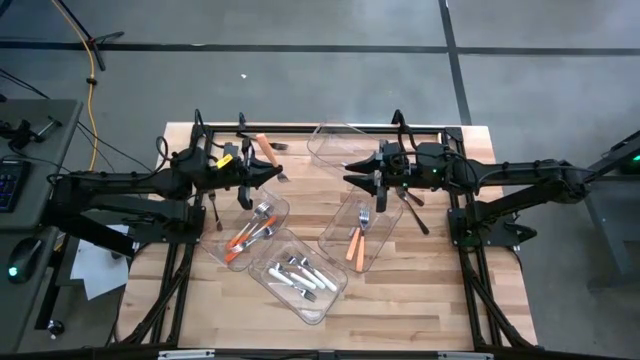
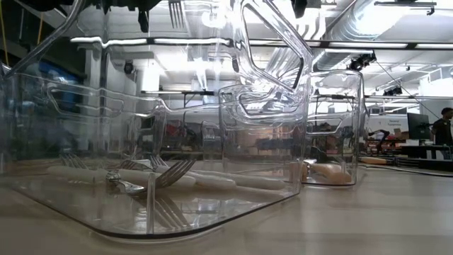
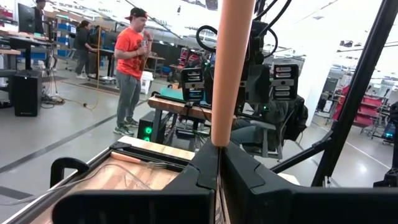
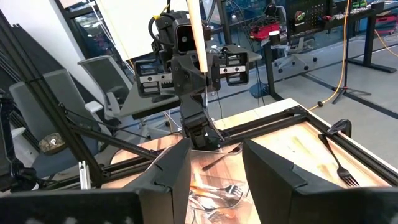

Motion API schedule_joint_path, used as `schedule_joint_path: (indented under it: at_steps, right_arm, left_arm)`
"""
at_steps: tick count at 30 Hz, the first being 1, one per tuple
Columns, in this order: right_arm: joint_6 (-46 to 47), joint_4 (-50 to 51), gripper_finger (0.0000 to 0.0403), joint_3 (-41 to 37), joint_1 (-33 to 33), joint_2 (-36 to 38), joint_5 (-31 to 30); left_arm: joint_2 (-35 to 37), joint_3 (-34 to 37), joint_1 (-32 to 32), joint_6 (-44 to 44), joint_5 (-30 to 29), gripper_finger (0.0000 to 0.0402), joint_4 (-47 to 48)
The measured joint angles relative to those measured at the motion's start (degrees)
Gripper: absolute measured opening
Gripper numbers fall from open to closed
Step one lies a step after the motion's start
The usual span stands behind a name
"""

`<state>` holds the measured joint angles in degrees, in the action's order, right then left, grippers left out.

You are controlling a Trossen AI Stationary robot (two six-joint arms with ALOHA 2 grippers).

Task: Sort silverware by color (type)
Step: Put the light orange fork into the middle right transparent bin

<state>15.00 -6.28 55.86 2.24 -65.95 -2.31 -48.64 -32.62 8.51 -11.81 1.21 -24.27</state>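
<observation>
Left wrist view shows the left gripper point(image 3: 219, 163) clamped on an orange-handled utensil point(image 3: 231, 68), apparently mid-transfer; next it needs passing to the right gripper.

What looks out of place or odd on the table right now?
One clear bin near the table's far edge sits tilted, not flat like the other three. Also, orange-handled pieces lie in both the left bin and the right bin, so that colour looks split.
</observation>
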Motion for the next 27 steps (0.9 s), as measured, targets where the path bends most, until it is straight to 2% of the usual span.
schedule_joint_path:
  at_steps: [9,12,20,27]
  right_arm:
    - [1.5,-0.4,0.0130,0.0,0.0,0.0,0.0]
    - [1.7,-1.6,0.0130,0.0,0.0,-0.5,-0.3]
    - [1.7,-9.5,0.0130,0.0,0.0,-4.9,0.5]
    - [1.7,-14.8,0.0130,0.0,0.0,-9.0,2.9]
  left_arm:
    - [-3.3,-0.1,-1.1,-1.5,0.0,0.0000,0.1]
    - [-7.6,-1.1,-2.7,-1.5,0.0,0.0000,-0.8]
    - [-22.2,-6.9,-5.4,0.4,0.2,0.0000,-10.9]
    - [-29.6,-12.4,-5.3,0.4,3.1,0.0000,-12.4]
